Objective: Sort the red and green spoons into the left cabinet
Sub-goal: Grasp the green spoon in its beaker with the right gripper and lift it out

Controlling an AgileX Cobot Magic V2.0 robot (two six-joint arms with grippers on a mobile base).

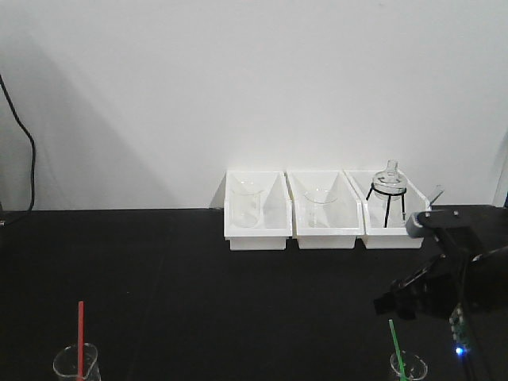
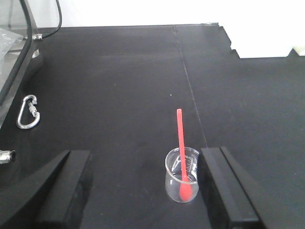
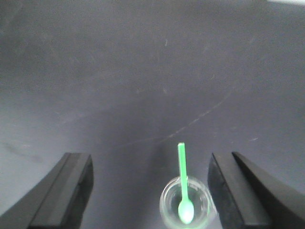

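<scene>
Left wrist view: the left gripper [image 2: 145, 157] is wide open and holds nothing. Its 2 black fingers [image 2: 64, 191] stand far apart. Between them, close to the finger at the right side of the picture, stands a small clear glass beaker [image 2: 171, 179], and I cannot tell whether it touches that finger. The slim bright red plastic spoon [image 2: 180, 143] stands in this beaker, with its oval bowl down on the bottom and its straight handle leaning over the rim.

Right wrist view: the right gripper [image 3: 151, 157] is also spread wide and grips nothing. A second small clear beaker [image 3: 167, 210] stands just beside its right-side finger. In it stands the slim bright green plastic spoon [image 3: 182, 176], bowl down and handle up.

Both beakers stand on the matt black table top [image 2: 119, 86], which has a thin seam and some fine scratches. A silver metal carabiner [image 2: 27, 112] lies on it at the left.

Front view: the right arm [image 1: 456, 270] hangs over the green spoon. Farther back, 3 white plastic trays [image 1: 255, 234] stand in a row against the plain white wall [image 1: 238, 79]. They contain clear glassware, and 1 round flask sits on a black wire tripod [image 1: 386, 202]. A black cable [image 1: 30, 159] hangs at the far left.
</scene>
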